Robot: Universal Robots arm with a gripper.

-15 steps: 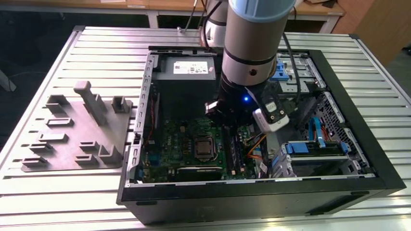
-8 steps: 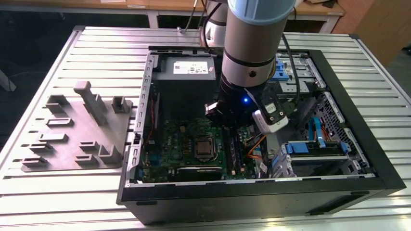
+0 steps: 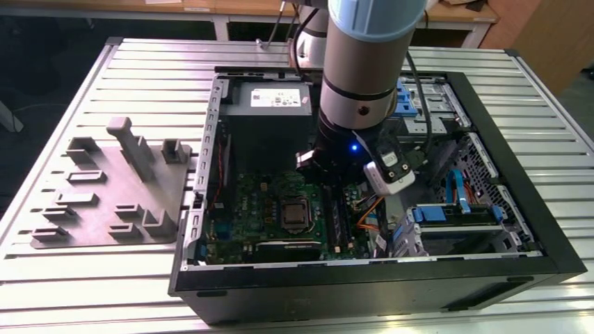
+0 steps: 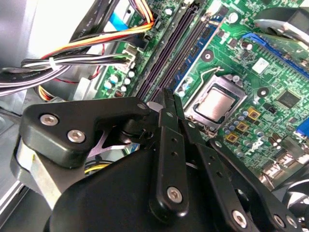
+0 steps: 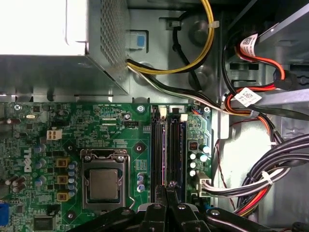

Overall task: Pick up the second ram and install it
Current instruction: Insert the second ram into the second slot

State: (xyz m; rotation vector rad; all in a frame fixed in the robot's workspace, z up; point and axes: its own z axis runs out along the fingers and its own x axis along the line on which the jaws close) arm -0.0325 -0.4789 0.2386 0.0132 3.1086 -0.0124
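A dark blue ram [image 5: 176, 145] stands on edge in one of the long memory slots beside the silver processor socket [image 5: 103, 183]. From the side it shows as a blue strip with black chips [image 4: 200, 46]. My gripper [image 5: 169, 186] is shut, its two thin black fingers pressed together with nothing seen between them. The fingertips [image 4: 169, 96] hover right over the slots, close to the ram. In the exterior view my arm [image 3: 357, 104] reaches down into the open computer case above the green motherboard [image 3: 269, 202].
Bundled black, orange and yellow cables [image 5: 270, 179] run close beside the slots. The grey power supply [image 3: 269, 101] sits at the case's far end, and drive cages [image 3: 455, 216] are at the exterior view's right. A grey tray with upright blocks [image 3: 111, 188] lies on the slatted table.
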